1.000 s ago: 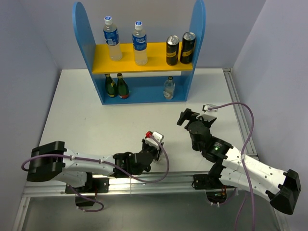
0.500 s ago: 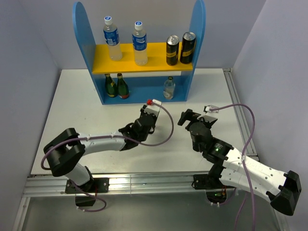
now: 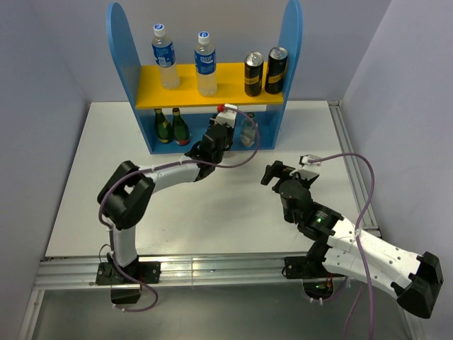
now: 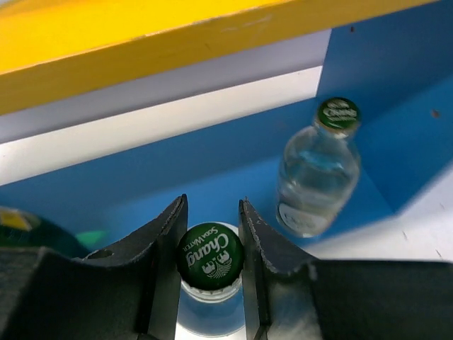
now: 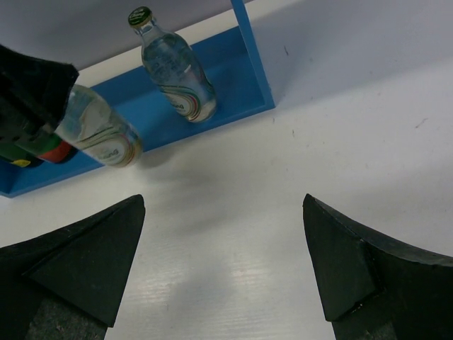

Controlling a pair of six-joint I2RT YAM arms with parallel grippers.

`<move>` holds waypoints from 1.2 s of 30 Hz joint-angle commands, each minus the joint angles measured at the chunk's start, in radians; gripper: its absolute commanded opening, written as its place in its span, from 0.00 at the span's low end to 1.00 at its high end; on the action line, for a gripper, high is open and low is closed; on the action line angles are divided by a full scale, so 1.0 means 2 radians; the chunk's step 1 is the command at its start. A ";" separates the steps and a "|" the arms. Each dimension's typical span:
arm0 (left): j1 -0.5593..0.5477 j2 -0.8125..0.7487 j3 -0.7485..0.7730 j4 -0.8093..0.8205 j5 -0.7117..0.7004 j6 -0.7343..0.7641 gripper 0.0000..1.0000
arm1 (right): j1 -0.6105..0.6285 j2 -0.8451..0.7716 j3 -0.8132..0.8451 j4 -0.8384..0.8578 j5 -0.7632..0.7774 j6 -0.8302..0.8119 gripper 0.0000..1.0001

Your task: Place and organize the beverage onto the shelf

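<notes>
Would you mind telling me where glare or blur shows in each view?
Top external: even light, bright reflection along the table's near edge. Left wrist: held bottle's cap reads sharp, green bottle at left is blurred. Right wrist: glare on the table.

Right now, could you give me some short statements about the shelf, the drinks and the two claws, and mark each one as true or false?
1. The left claw is shut on the neck of a short clear bottle. True.
2. The right claw holds a can. False: it is open and empty, above the table.
3. Both black-and-gold cans stand on the yellow upper board. True.
4. The two dark green bottles stand on that yellow board. False: they stand on the blue base, near its left end.
5. A second short clear bottle stands on the blue base near the right side panel. True.
</notes>
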 commanded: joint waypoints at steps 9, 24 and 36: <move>0.029 0.088 0.081 0.182 0.032 -0.066 0.00 | -0.006 -0.008 -0.006 0.028 -0.005 0.008 0.99; 0.024 0.156 0.120 0.208 0.016 -0.042 0.57 | -0.010 -0.007 -0.006 0.032 -0.009 0.010 0.99; -0.001 0.121 0.086 0.179 -0.010 -0.006 0.99 | -0.011 -0.002 -0.006 0.032 -0.004 0.010 0.99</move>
